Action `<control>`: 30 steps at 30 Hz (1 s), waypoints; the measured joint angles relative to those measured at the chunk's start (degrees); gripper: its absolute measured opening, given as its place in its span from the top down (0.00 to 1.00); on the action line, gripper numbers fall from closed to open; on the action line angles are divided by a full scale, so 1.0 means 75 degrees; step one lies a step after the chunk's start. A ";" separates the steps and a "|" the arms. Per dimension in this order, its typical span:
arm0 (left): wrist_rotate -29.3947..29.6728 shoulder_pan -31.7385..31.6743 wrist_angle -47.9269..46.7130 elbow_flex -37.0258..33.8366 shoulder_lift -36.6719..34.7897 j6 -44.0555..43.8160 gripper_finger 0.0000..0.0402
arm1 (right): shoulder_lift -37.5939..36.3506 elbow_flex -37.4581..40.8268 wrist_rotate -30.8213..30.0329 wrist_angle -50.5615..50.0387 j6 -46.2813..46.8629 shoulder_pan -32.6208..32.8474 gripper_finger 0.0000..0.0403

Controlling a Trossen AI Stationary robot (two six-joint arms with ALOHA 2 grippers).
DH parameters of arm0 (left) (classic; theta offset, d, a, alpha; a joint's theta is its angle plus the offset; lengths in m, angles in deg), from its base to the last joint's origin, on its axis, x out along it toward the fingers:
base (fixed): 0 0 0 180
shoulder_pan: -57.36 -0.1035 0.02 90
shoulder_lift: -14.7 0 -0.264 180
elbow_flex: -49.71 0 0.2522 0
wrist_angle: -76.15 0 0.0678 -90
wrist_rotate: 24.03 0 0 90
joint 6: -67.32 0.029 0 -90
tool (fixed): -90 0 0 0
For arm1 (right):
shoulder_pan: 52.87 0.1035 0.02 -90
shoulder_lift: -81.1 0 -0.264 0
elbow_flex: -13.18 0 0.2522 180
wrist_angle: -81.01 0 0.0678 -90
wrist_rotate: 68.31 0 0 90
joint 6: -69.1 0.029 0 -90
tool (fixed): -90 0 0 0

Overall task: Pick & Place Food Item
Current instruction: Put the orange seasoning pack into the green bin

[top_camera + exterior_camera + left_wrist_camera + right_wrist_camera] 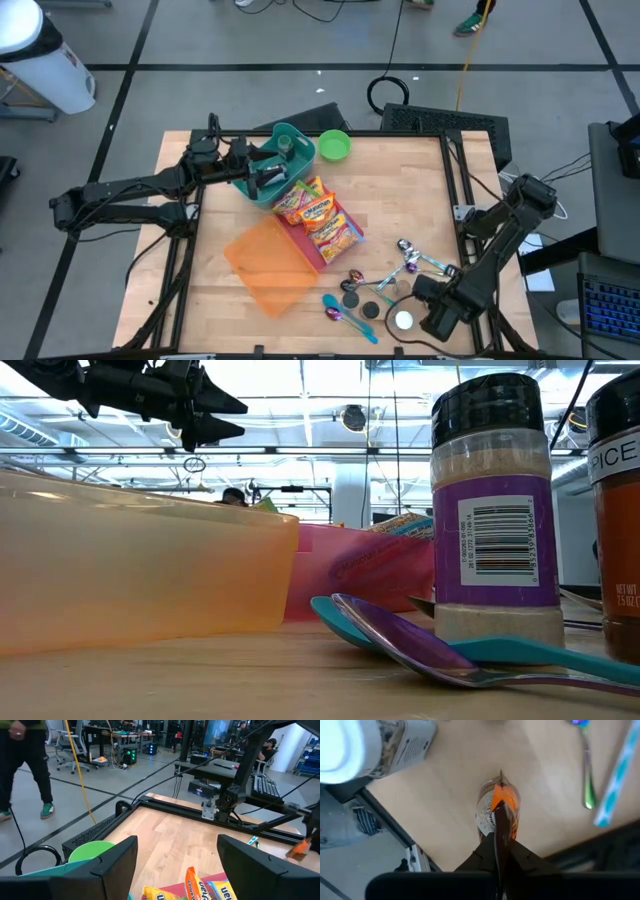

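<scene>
High view shows the left gripper held over the teal basket at the far left part of the wooden surface; its fingers are spread apart and nothing is held between them. The food packets, glossy yellow and red pouches, are lying just beside and below these fingers, on the pink tray next to the translucent orange lid. The right gripper is seen at the near right edge, its fingers closed on an orange and brown food packet. The packet hangs just under their tips. A white-capped jar, metal spoons and a round green bowl are also on the surface.
</scene>
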 joint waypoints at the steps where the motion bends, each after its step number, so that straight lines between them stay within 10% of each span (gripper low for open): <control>1: 0.0000 0.0000 0.0000 0.0000 0.0000 0.0003 0.30 | -0.0054 -0.0115 -0.0017 -0.0226 0.0002 -0.0018 1.00; 15: -0.0318 0.0063 0.0063 0.0003 0.0255 -0.0157 0.32 | -0.1589 -0.1088 -0.4148 -0.2056 -0.2712 -0.1234 1.00; 30: -0.1720 0.0247 0.0393 0.1594 0.2748 0.0646 0.39 | -0.1808 -0.0552 -0.0932 0.2795 -1.1680 -0.7165 1.00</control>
